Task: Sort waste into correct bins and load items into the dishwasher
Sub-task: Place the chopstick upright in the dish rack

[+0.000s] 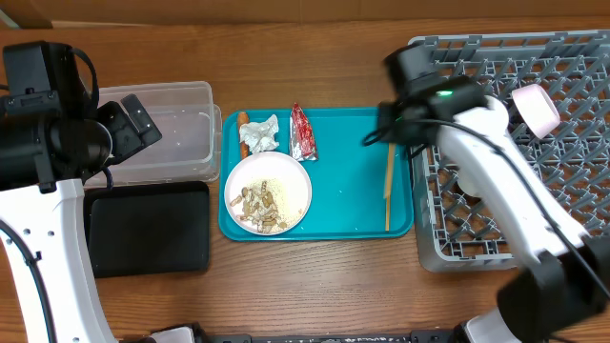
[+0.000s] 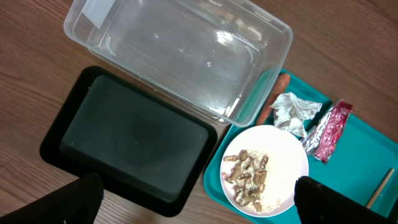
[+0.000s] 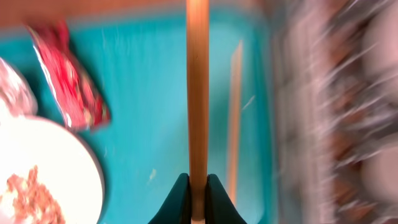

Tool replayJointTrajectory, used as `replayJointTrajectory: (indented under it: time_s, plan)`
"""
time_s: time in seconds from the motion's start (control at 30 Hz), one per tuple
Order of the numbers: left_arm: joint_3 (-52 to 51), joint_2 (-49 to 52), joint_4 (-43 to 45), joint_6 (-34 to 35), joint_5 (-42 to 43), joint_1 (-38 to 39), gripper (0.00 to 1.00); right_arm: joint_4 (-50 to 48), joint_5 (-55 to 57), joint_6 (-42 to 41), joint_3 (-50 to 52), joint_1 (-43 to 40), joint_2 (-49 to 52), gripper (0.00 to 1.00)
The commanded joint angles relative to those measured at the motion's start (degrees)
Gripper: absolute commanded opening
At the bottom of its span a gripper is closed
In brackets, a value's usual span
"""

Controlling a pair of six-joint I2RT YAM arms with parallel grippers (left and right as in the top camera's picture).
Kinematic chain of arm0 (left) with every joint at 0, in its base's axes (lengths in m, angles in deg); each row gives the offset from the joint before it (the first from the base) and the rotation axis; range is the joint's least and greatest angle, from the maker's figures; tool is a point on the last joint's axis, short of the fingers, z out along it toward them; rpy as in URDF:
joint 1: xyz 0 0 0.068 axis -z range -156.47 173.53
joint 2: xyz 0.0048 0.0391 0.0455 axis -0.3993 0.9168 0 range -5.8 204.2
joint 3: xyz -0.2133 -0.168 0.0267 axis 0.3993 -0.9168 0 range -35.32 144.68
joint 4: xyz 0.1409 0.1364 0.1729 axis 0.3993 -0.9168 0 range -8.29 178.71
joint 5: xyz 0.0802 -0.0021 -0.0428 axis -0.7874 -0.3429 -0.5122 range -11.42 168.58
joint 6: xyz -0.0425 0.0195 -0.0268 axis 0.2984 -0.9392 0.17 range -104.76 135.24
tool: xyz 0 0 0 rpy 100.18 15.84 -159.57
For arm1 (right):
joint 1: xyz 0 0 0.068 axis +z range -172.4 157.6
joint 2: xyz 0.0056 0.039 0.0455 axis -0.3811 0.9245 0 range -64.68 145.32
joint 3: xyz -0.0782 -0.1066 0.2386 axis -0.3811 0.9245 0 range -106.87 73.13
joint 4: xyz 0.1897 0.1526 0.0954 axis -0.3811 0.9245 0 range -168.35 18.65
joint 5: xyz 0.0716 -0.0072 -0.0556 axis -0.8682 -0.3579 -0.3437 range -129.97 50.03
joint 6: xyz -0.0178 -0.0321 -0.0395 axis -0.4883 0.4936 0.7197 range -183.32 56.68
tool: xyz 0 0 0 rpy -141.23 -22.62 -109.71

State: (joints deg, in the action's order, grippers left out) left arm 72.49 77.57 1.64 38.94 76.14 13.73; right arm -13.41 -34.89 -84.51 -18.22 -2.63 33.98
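My right gripper (image 3: 198, 186) is shut on one wooden chopstick (image 3: 198, 93) and holds it above the teal tray (image 1: 353, 181). The second chopstick (image 1: 388, 191) lies on the tray near its right edge. The white plate (image 1: 286, 181) holds beige food scraps with rice (image 1: 257, 208). The crumpled napkin (image 1: 262, 135), orange food piece (image 1: 243, 129) and red foil wrapper (image 1: 302, 133) lie on the tray behind the plate. My left gripper (image 2: 202, 205) is open and empty above the clear tub, near the black tray (image 2: 130, 143). The grey dish rack (image 1: 572, 162) stands at the right.
A pale cup (image 1: 536, 108) lies in the rack. My right arm (image 1: 496, 181) crosses the rack's left part and hides what is under it. The clear tub (image 1: 195, 143) sits behind the black tray (image 1: 148, 229) at the left. The right wrist view is blurred.
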Motion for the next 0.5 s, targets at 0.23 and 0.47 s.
replayJointTrajectory:
  time_s: [0.23, 0.47]
  plan:
    - [0.02, -0.11, 0.09, 0.55, -0.74, -0.26, 1.0, -4.83, 9.51, 14.69, 0.55, -11.91, 2.32, 0.04]
    - [0.02, -0.11, 0.09, 0.55, -0.74, -0.26, 1.0, -2.38, 10.29, 15.45, -0.61, -10.03, 3.82, 0.26]
